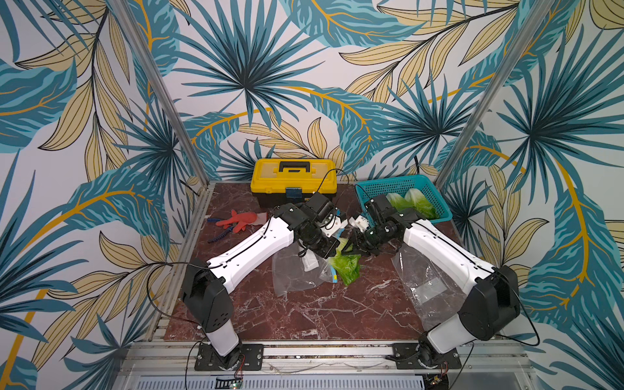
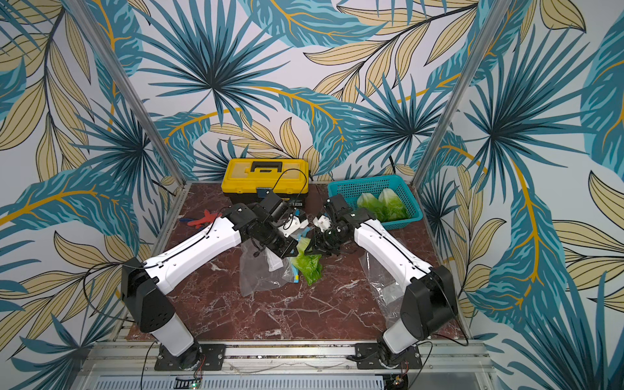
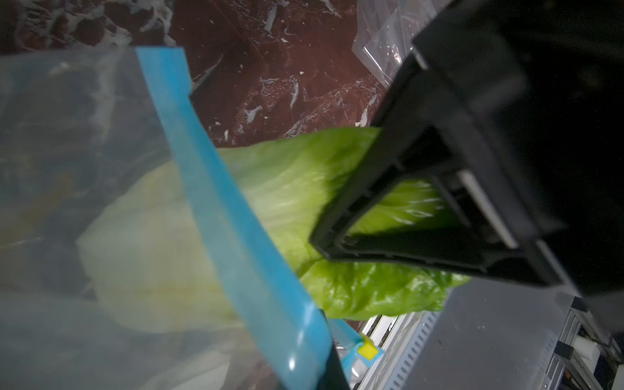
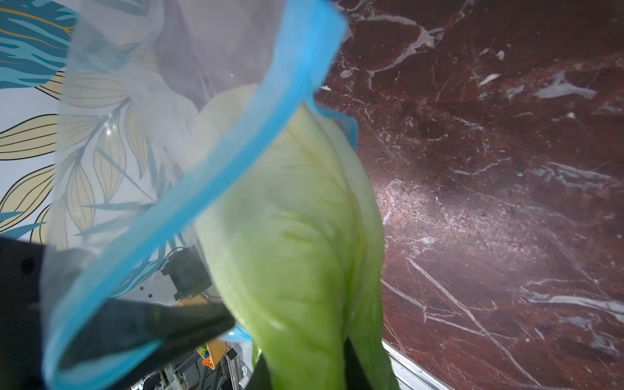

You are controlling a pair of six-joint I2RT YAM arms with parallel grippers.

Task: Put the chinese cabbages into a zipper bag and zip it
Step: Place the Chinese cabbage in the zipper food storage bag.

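Observation:
One chinese cabbage [image 1: 347, 268] [image 2: 310, 266] hangs at table centre with my right gripper [image 1: 348, 251] [image 4: 304, 371] shut on its green leaf end. Its white base [image 3: 152, 256] sits inside the mouth of the clear zipper bag [image 1: 293, 273] [image 2: 260, 273]. The bag's blue zip rim [image 3: 229, 216] [image 4: 216, 162] crosses the cabbage [image 4: 297, 236]. My left gripper [image 1: 332, 252] [image 3: 324, 368] is shut on that rim, near the yellow slider [image 3: 367, 351]. Two more chinese cabbages [image 1: 415, 202] [image 2: 385, 206] lie in the teal basket [image 1: 388, 184].
A yellow toolbox [image 1: 293, 182] stands at the back centre. A red glove and blue-handled pliers [image 1: 233, 221] lie at the back left. Another clear bag [image 1: 425, 283] lies under the right arm. Metal posts stand at both back corners.

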